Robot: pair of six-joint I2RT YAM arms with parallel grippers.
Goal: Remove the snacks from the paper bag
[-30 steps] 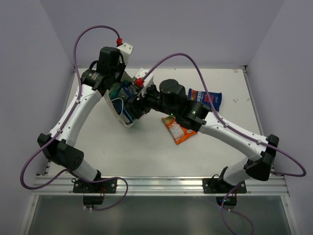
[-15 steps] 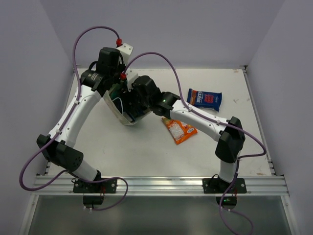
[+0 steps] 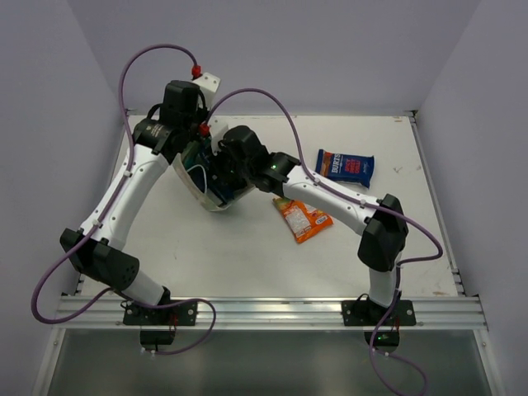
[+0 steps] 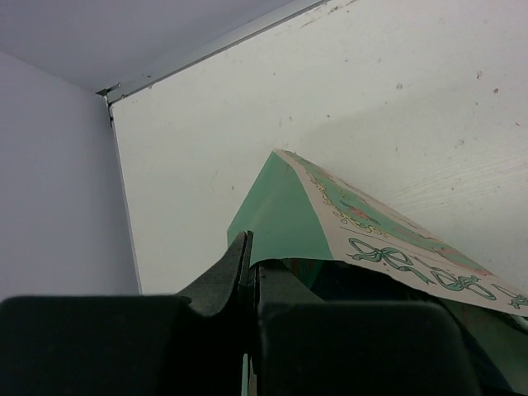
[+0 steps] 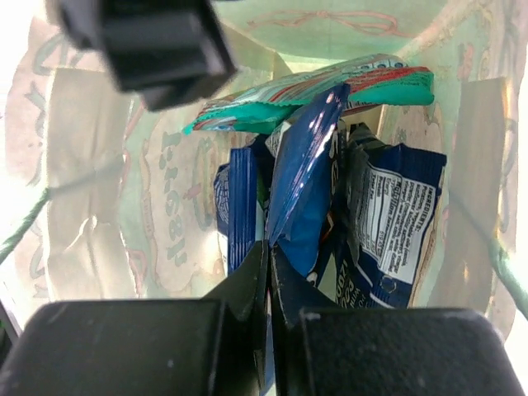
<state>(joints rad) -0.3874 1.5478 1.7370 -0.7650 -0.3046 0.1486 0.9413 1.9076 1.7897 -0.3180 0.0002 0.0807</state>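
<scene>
White counter, seen from above, with both arms meeting at its far-left part. The left arm reaches in from the left side. The right arm stretches across from the right, its wrist at the mouth of the bag.

The bag is tilted, its cream printed face up and its opening towards the right arm. The left end effector is closed on the green edge of the bag's rim, the paper pinched between its fingers.

Inside the bag, the right end effector is closed on the lower edge of the centre packet, a glossy dark blue one standing on edge. A teal packet lies across the bag behind it. A labelled packet, blue with white print, touches the centre packet on one side, and a narrow packet, also blue, stands on the other.

Two snacks lie on the counter outside the bag. A red-patch packet is to the right, well apart from the bag. An orange packet lies nearer, just below the right arm.
</scene>
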